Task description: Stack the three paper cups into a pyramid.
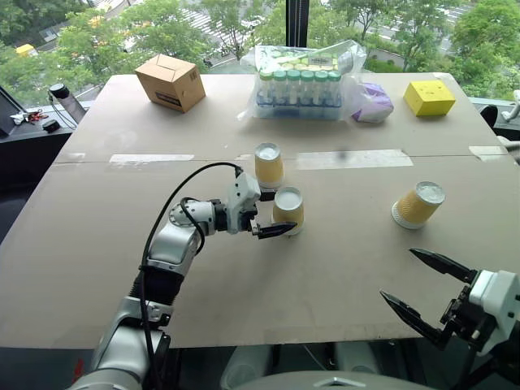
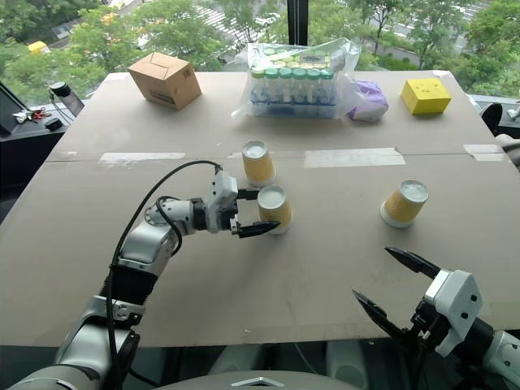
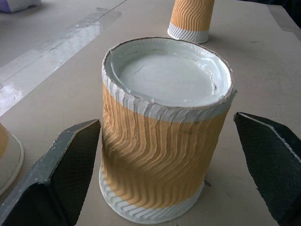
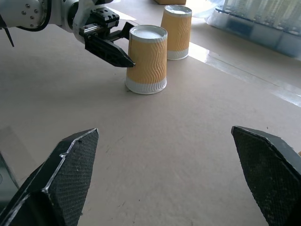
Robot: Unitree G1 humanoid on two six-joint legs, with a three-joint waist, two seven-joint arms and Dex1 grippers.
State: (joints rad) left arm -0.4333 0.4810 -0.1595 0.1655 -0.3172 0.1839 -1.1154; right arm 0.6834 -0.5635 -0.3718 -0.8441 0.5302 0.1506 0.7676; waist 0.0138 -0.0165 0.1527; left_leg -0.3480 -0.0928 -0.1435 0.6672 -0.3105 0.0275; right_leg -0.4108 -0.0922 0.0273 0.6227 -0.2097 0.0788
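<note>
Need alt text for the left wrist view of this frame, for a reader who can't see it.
An upside-down yellow-orange paper cup stands on the brown table between the left gripper's two open black fingers, with a gap on each side. A second cup stands beyond it, and the edge of a third shows at one side.

No text can be made out anywhere. The brown cardboard box (image 1: 171,82) at the far side of the desk (image 1: 97,244) carries a dark printed patch on its front face, possibly a label, but it is too small to read. The plastic bag of green-capped vials (image 1: 302,84) shows pale stickers on top, and their print is just as illegible.
</note>
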